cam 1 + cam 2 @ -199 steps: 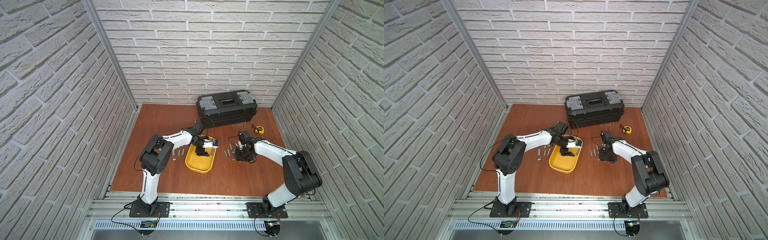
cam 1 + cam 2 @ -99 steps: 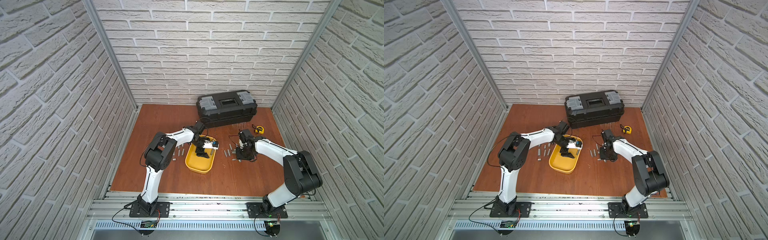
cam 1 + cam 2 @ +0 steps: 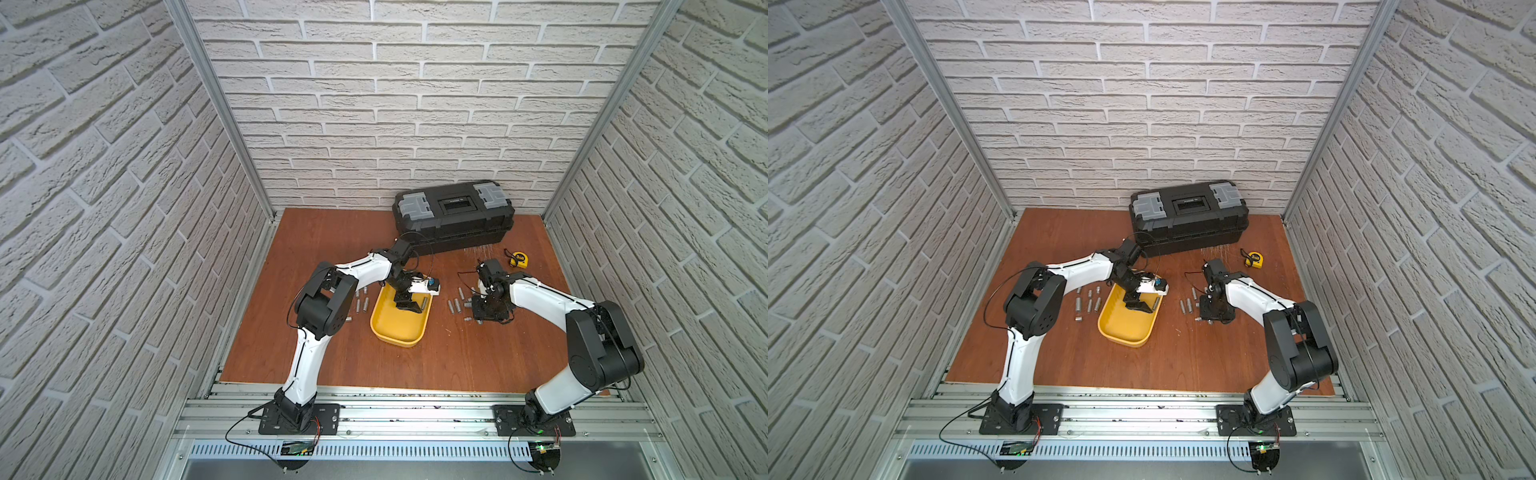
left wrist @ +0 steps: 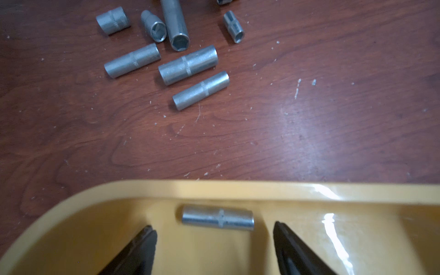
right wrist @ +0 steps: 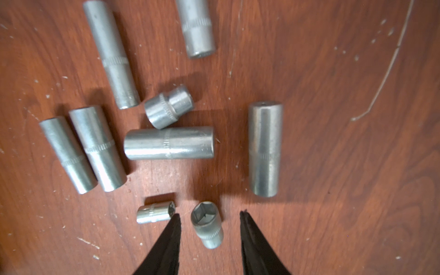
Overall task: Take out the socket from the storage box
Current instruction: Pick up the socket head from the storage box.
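Now | left gripper (image 4: 213,228): released, socket (image 4: 217,217) untouched in storage box (image 4: 238,188), box partly cut off | right gripper (image 5: 210,213): released, only tips visible.

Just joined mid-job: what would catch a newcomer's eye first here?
The shallow yellow plastic tub mid-table, with the left gripper open inside it, close to the lone grey steel socket lying there. Loose steel sockets lie on the wooden table either side of the tub, the right gripper open around a short one. A large black toolbox stands against the back wall.
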Motion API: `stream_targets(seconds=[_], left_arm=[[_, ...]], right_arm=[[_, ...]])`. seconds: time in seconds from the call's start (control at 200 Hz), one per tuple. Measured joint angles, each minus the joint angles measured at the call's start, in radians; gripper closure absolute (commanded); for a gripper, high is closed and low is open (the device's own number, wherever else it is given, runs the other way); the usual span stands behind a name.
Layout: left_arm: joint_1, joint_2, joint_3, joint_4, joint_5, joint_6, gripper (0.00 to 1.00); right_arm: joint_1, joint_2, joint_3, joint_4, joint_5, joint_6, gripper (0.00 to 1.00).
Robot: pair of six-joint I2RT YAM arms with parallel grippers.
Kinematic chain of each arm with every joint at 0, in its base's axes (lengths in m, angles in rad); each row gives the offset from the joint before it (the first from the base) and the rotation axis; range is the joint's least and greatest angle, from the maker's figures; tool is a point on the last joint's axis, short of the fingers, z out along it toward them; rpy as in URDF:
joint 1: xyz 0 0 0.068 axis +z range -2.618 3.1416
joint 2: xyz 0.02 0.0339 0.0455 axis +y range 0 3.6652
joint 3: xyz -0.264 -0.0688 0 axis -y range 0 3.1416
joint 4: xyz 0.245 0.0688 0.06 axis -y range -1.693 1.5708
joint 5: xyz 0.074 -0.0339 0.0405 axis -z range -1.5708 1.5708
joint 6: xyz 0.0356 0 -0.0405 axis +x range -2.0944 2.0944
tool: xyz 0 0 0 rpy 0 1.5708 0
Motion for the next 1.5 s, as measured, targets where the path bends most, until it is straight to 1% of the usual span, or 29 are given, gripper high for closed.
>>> stream_targets(seconds=[0.335, 0.575, 0.815, 0.95, 1.065, 1.335, 1.5], left_arm=[[-0.004, 0.06, 0.105, -0.111, 0.026, 0.041, 0.26], [-0.018, 0.068, 0.115, -0.159, 0.018, 0.071, 0.29], [-0.037, 0.068, 0.099, -0.13, 0.002, 0.079, 0.37], [-0.037, 0.065, 0.091, -0.102, -0.003, 0.077, 0.44], [-0.037, 0.055, 0.071, -0.071, -0.005, 0.056, 0.48], [-0.026, -0.01, -0.029, -0.011, -0.011, -0.011, 0.56], [-0.024, -0.043, -0.04, 0.003, -0.016, -0.032, 0.6]], right_arm=[[-0.002, 0.005, 0.0, 0.0, -0.002, -0.005, 0.58], [-0.003, 0.005, 0.0, 0.0, -0.003, -0.01, 0.58], [-0.003, 0.005, 0.0, 0.0, -0.003, -0.011, 0.59], [-0.003, 0.005, 0.0, 0.0, -0.003, -0.011, 0.59], [-0.003, 0.005, 0.0, 0.0, -0.003, -0.011, 0.59], [-0.005, 0.005, 0.0, 0.001, -0.003, -0.011, 0.59], [-0.005, 0.003, -0.003, 0.004, -0.005, -0.011, 0.59]])
